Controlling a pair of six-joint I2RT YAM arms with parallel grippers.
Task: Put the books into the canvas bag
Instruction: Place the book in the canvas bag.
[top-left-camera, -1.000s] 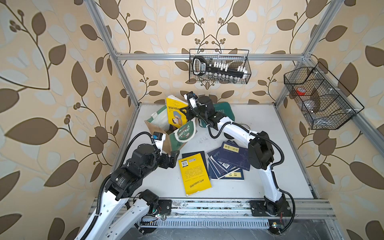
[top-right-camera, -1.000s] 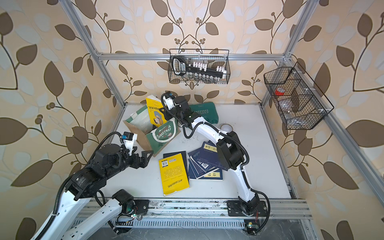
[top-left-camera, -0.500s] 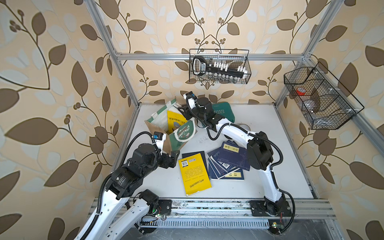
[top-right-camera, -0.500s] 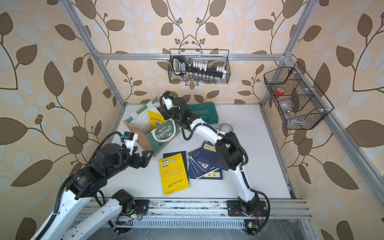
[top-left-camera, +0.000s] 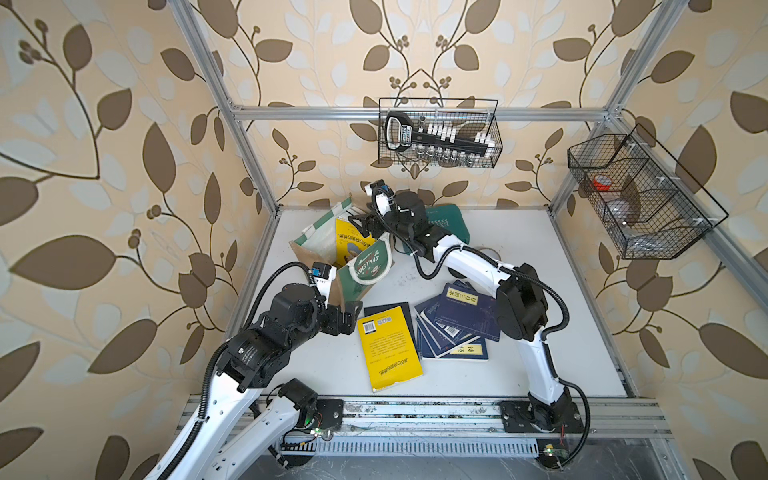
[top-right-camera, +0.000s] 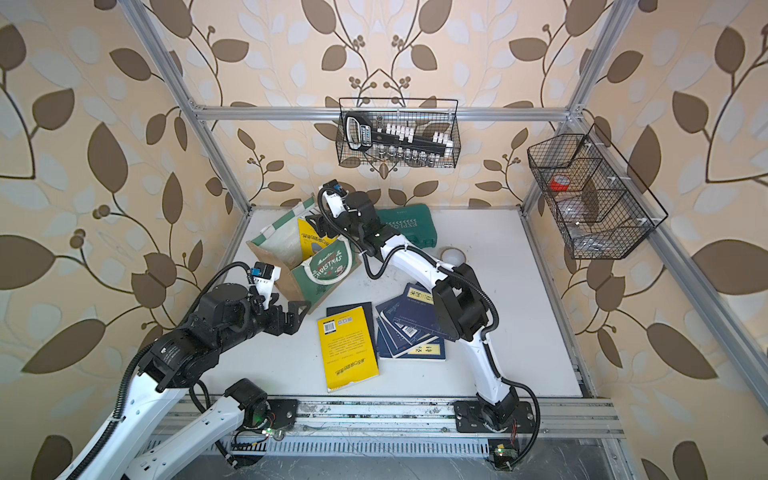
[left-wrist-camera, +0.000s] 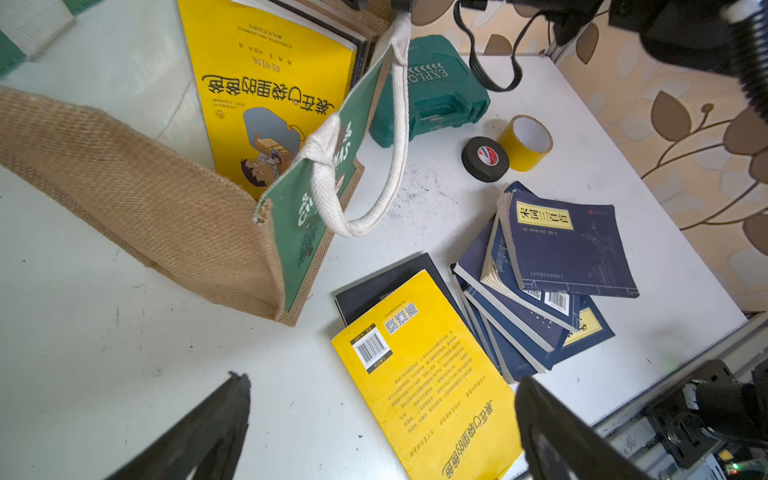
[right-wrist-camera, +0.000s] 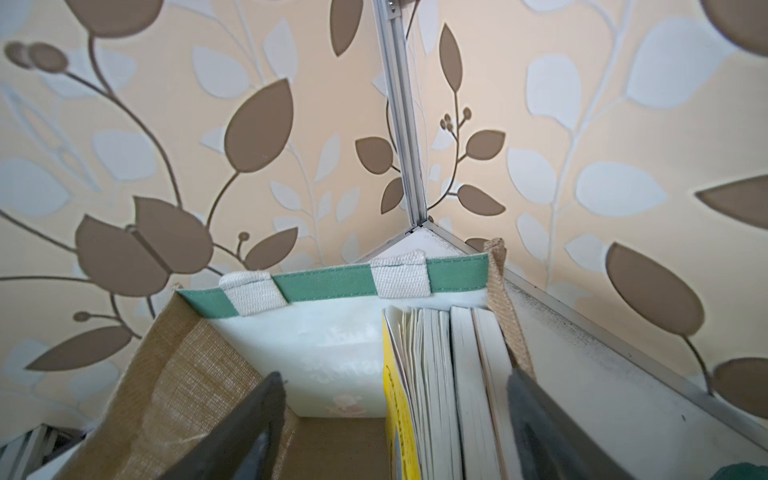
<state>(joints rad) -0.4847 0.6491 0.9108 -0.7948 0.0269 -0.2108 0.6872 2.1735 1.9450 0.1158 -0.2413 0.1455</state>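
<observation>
We are hovering our right gripper (top-left-camera: 360, 221) (right-wrist-camera: 394, 374) over the open mouth of the boxy tan burlap bag (top-left-camera: 370, 268) (top-right-camera: 328, 266) with green-and-white printed panels and white rope handles. The bag is standing upright at the back left corner of the white tabletop (top-left-camera: 540, 291). In the right wrist view our two dark fingers (right-wrist-camera: 257, 415) are standing wide apart, straddling the tops of the books inside and clasping none of them.

Inside the bag, a bright yellow cartoon-cover paperback (top-left-camera: 353, 241) (left-wrist-camera: 266, 83) is standing on edge. Two more thin books are pressing in behind it, toward the bag's burlap end wall.

We are holding our left gripper (top-left-camera: 348, 318) (left-wrist-camera: 382, 380) high over the tabletop, just beside the bag's near corner, with its jaws spread wide and nothing between them.

The rest of the books are lying flat near the table's middle. A second yellow paperback (top-left-camera: 388, 353) (left-wrist-camera: 424, 374) is lying back cover up, overlapping a black-covered book (left-wrist-camera: 382, 282). Touching those two, several navy blue paperbacks (top-left-camera: 457, 324) (left-wrist-camera: 552, 266) with yellow title labels are lying fanned in a loose pile; in both top views our right arm's elbow is hanging over it.

A dark green plastic tool case (top-right-camera: 409, 226) (left-wrist-camera: 440, 91) is lying just beside the bag at the back. A black tape roll (left-wrist-camera: 485, 159) and a yellow tape roll (left-wrist-camera: 525, 143) are sitting side by side, touching, between the case and the navy pile.
</observation>
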